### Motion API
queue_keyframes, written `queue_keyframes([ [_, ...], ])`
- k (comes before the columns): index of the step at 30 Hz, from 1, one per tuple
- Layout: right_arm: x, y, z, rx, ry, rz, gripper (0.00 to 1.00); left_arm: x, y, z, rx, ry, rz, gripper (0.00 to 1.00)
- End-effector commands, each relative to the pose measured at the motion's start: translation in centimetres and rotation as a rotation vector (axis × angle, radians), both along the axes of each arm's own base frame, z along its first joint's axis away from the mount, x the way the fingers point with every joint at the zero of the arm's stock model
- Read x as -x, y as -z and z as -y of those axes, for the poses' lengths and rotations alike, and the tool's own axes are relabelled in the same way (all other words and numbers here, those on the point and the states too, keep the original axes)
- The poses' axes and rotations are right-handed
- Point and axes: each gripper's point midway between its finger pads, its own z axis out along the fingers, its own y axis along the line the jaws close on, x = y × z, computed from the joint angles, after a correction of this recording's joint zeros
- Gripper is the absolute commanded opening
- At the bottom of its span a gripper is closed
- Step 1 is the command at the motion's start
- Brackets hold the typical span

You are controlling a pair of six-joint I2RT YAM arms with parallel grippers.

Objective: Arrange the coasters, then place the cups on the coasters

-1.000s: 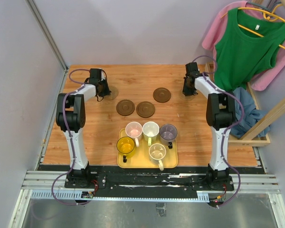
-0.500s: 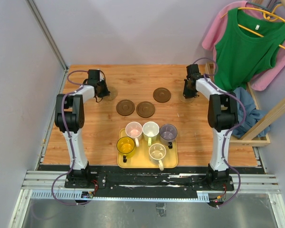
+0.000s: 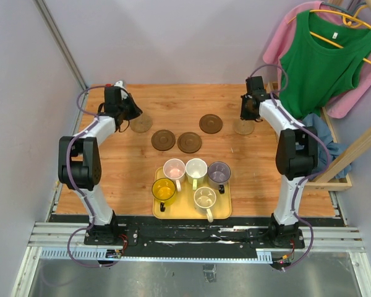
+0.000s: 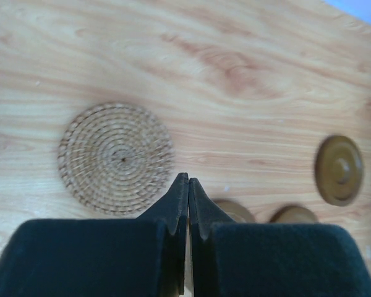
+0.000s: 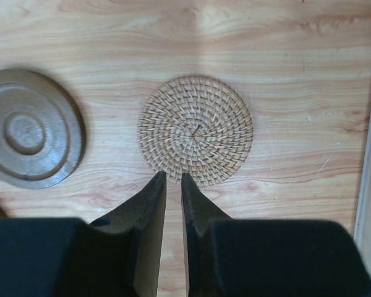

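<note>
Nearest to the arm bases, at the lower centre of the top view, a yellow tray [image 3: 182, 209] is seen on the table [image 3: 111, 179], and all five cups are held in it. The yellow cup [image 3: 164, 190] and the cream cup [image 3: 205, 198] are placed in the lower row. The pink cup [image 3: 174, 168], the pale green-white cup [image 3: 196, 167] and the grey-purple cup [image 3: 219, 171] are placed in the row above.

Above the tray, the left dark coaster [image 3: 163, 139] and the middle dark coaster [image 3: 189, 142] are laid just beside each other on the wood. The right dark coaster [image 3: 211, 123] is set up and to the right, apart from them.

Flanking these, the left tan coaster [image 3: 141, 124] and the right tan coaster [image 3: 243, 127] are found. The left end effector [image 3: 128, 112] is hung just to the upper left of the left tan coaster. In the left wrist view its fingers are pressed fully together with nothing between them, and the woven disc is seen up and left of the tips.

The right end effector [image 3: 247, 114] is held just above the right tan coaster. In the right wrist view its fingers are parted by a narrow slit, nothing is gripped, and the tips are seen at the woven disc's lower edge.
</note>
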Motion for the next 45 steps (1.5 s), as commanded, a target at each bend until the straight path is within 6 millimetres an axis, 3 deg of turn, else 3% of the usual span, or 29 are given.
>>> queue_keyframes([
  [1, 0.0, -3.2, -1.9, 0.008, -0.085, 0.073, 0.17, 0.6, -3.4, 2.0, 0.088, 0.083, 0.111, 0.02],
  [5, 0.4, -3.5, -5.7, -0.074, -0.209, 0.085, 0.16, 3.2, -1.6, 4.8, 0.128, 0.151, 0.084, 0.02],
  [10, 1.5, -4.0, -12.2, -0.135, -0.400, 0.094, 0.09, 5.9, 1.5, 8.1, 0.128, 0.231, 0.011, 0.00],
  [14, 2.7, -2.9, -17.3, -0.181, -0.524, 0.058, 0.06, 6.7, 2.6, 9.5, 0.143, 0.263, -0.012, 0.00],
  [18, 3.3, -1.6, -20.7, -0.196, -0.587, 0.023, 0.05, 6.9, 3.3, 10.2, 0.132, 0.281, -0.035, 0.00],
  [30, 5.8, 2.4, -24.8, -0.206, -0.664, -0.080, 0.04, 8.8, 6.7, 11.1, 0.088, 0.286, -0.154, 0.01],
  [34, 6.8, 3.9, -25.6, -0.215, -0.678, -0.123, 0.04, 8.9, 8.1, 10.5, 0.061, 0.251, -0.197, 0.00],
  [40, 7.4, 5.2, -26.7, -0.249, -0.705, -0.157, 0.05, 7.9, 9.4, 9.8, 0.025, 0.203, -0.226, 0.00],
  [45, 6.8, 7.1, -26.5, -0.215, -0.674, -0.184, 0.06, 6.5, 10.3, 9.9, 0.009, 0.194, -0.240, 0.01],
])
